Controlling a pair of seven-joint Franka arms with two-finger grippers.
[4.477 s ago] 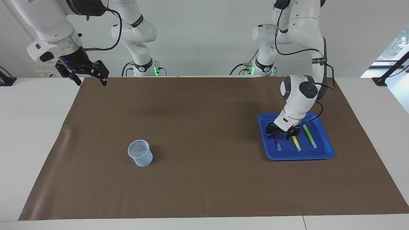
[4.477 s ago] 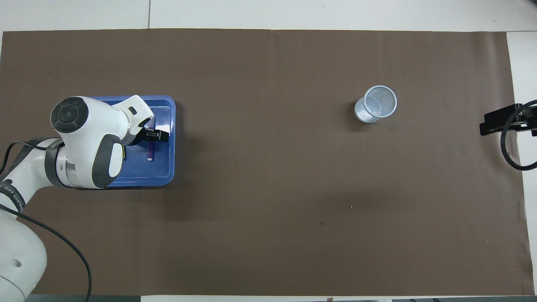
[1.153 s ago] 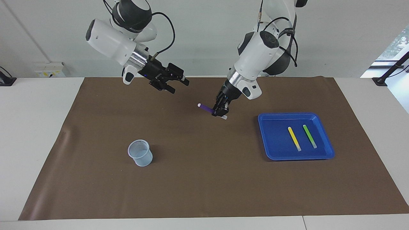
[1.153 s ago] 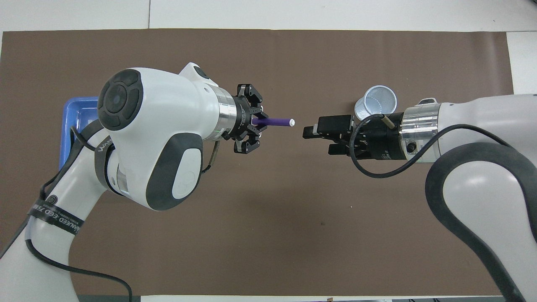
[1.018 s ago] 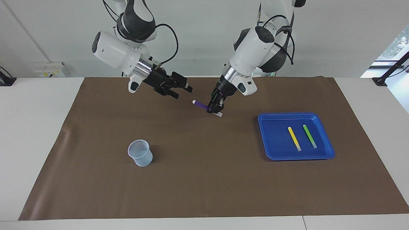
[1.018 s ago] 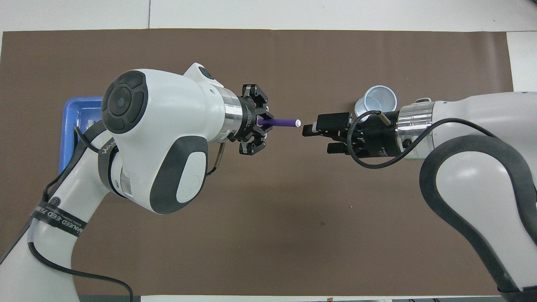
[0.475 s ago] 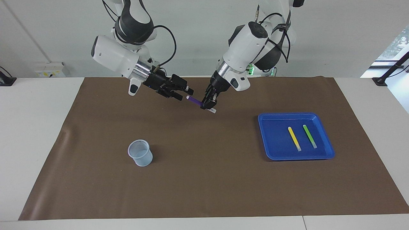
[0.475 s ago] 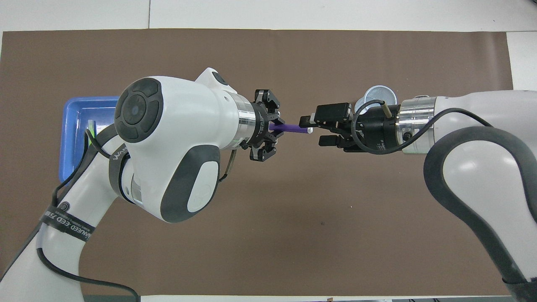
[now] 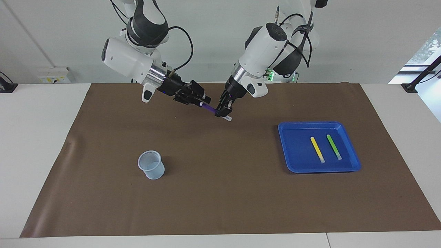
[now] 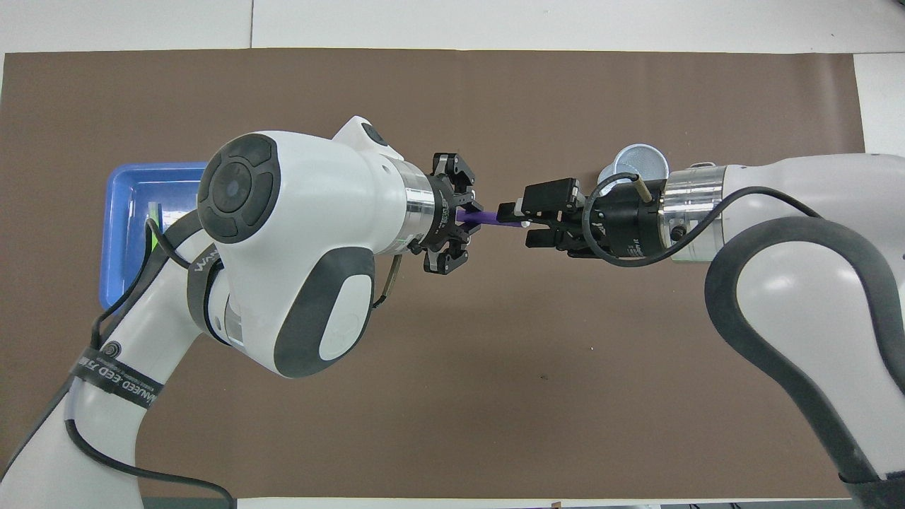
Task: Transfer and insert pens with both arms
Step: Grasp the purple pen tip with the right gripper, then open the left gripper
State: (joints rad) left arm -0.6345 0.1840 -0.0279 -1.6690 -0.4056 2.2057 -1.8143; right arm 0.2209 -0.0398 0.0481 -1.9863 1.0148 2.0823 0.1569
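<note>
Plainly a mid-air handover at upper centre of the frame: the left gripper (image 9: 223,109) clamps the slim dark purple pen (image 9: 208,107); the right gripper (image 9: 199,100), fingers parted around its pale tip, must next close.

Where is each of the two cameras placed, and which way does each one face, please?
Facing view: high across the table, looking back at the robots; both arms show from the frame's top edge to end effector, the left end effector holding the purple pen out to the right end effector.
Overhead view: high above the robots' own end, looking steeply down and forward; the forearms enter from the left and right.
Shared: the purple pen, mesh cup and blue tray with the yellow pen and green pen, half a turn apart.
</note>
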